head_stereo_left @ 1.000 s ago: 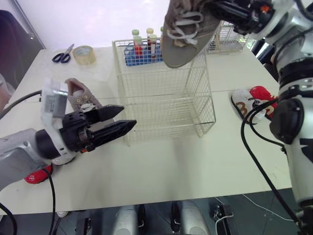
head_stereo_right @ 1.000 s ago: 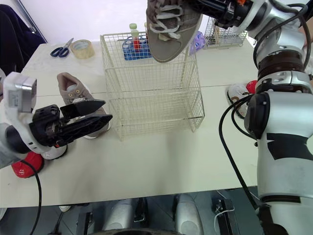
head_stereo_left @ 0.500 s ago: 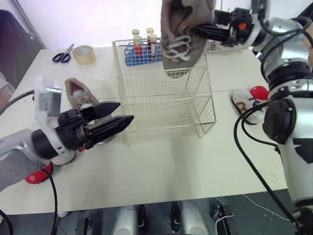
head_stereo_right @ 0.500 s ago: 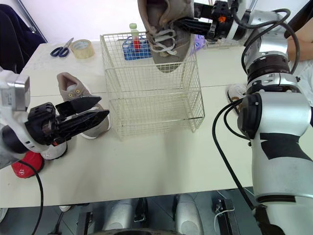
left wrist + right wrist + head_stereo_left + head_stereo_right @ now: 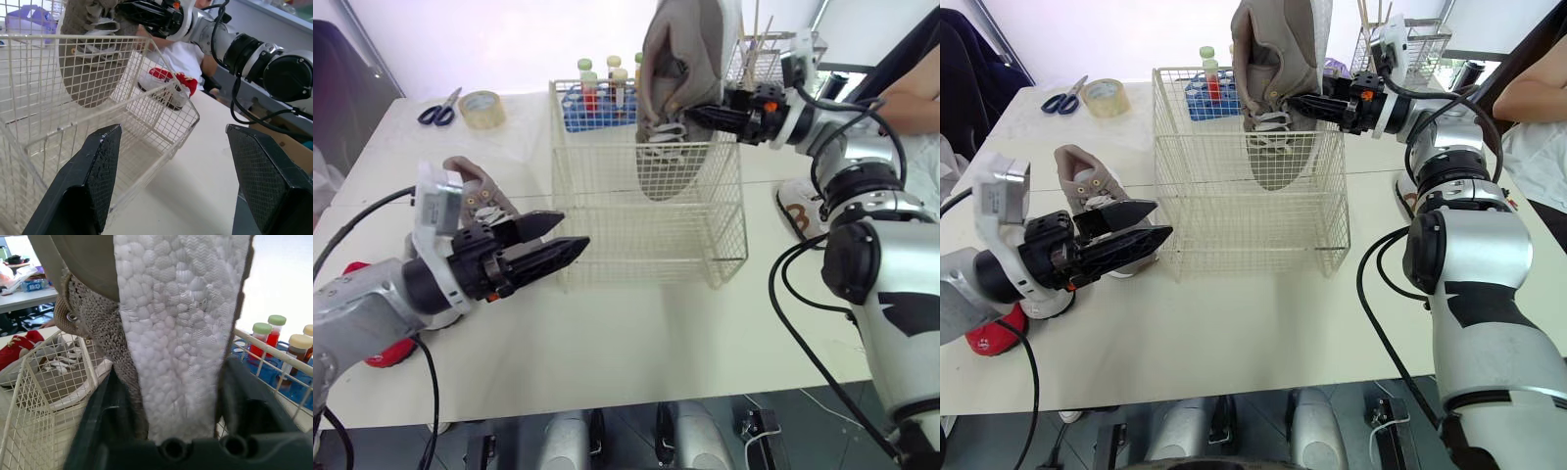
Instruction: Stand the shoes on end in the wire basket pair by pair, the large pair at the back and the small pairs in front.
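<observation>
A white wire basket (image 5: 636,245) stands in the middle of the table. My right gripper (image 5: 697,114) is part open around a large taupe sneaker (image 5: 677,93), holding it toe down with the toe inside the basket's back part. Its white sole (image 5: 181,333) sits between my right fingers. The matching taupe sneaker (image 5: 475,191) lies on the table left of the basket. My left gripper (image 5: 570,233) hovers open and holding nothing at the basket's front left corner, just right of that sneaker. A small red and white pair (image 5: 813,201) lies right of the basket, and a red shoe (image 5: 989,333) sits at the left edge.
Behind the basket stands a blue rack of capped tubes (image 5: 597,98). Scissors (image 5: 438,110) and a tape roll (image 5: 481,108) lie at the back left. A small wire holder (image 5: 773,54) stands at the back right, near a person's arm (image 5: 911,93).
My right gripper has lowered the large sneaker into the back of the basket. My left gripper has stayed about where it was.
</observation>
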Available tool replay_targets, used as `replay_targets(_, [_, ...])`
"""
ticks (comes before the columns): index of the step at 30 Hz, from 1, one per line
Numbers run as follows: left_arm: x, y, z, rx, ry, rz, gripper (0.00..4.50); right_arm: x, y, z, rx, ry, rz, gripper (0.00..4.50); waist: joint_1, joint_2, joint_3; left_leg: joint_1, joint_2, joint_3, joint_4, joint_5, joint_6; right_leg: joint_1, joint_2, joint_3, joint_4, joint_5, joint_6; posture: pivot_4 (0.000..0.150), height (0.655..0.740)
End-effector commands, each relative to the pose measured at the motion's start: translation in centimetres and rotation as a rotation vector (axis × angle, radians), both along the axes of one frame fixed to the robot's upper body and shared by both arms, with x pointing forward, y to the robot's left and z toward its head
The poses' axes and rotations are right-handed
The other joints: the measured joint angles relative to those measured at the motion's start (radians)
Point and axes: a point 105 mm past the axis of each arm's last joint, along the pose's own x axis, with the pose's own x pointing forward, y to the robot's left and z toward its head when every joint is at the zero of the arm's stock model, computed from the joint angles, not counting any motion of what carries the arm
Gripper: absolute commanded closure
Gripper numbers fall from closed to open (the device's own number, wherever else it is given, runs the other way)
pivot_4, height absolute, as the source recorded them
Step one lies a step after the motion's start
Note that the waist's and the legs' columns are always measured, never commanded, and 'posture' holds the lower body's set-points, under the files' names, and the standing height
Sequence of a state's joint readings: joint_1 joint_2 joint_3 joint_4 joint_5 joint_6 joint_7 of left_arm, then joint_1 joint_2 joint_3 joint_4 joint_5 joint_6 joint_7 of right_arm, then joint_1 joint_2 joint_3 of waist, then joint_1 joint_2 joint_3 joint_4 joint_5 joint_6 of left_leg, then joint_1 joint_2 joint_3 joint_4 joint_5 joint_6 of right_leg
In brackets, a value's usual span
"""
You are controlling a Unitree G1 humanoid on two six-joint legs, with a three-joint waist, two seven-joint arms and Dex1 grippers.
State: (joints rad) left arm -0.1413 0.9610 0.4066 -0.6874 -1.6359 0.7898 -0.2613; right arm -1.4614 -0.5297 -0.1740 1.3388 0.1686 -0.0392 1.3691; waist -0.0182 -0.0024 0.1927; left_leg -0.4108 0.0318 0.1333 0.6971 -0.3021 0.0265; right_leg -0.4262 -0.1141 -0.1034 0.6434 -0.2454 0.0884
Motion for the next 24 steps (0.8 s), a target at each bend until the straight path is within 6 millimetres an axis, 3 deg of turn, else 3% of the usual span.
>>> replay_targets(1, [-0.1, -0.2, 0.7, -0.012, -0.042, -0.006, 0.94, 0.0, -0.8, 1.6, 0.019, -0.066, -0.042, 0.21, 0.001, 0.0, 0.0, 0.0, 0.0, 0.0, 0.0, 0.0, 0.0, 0.0, 0.0, 0.0, 0.0, 0.0, 0.0, 0.15, 0.74])
replay_targets(2, [0.0, -0.2, 0.7, -0.012, -0.042, -0.006, 0.94, 0.0, -1.0, 1.7, 0.018, -0.076, -0.052, 0.05, 0.001, 0.0, 0.0, 0.0, 0.0, 0.0, 0.0, 0.0, 0.0, 0.0, 0.0, 0.0, 0.0, 0.0, 0.0, 0.15, 0.74])
replay_targets(17, [0.5, -0.6, 0.3, -0.016, -0.046, -0.019, 0.94, -1.3, -4.1, 3.7, -0.055, -0.207, -0.099, 0.05, -0.002, 0.0, 0.0, 0.0, 0.0, 0.0, 0.0, 0.0, 0.0, 0.0, 0.0, 0.0, 0.0, 0.0, 0.0, 0.15, 0.74])
replay_targets(24, [0.6, -0.2, 0.8, -0.016, -0.05, -0.017, 0.94, -2.2, -6.7, 5.4, -0.036, -0.274, -0.176, 0.05, 0.0, 0.0, 0.0, 0.0, 0.0, 0.0, 0.0, 0.0, 0.0, 0.0, 0.0, 0.0, 0.0, 0.0, 0.0, 0.15, 0.74])
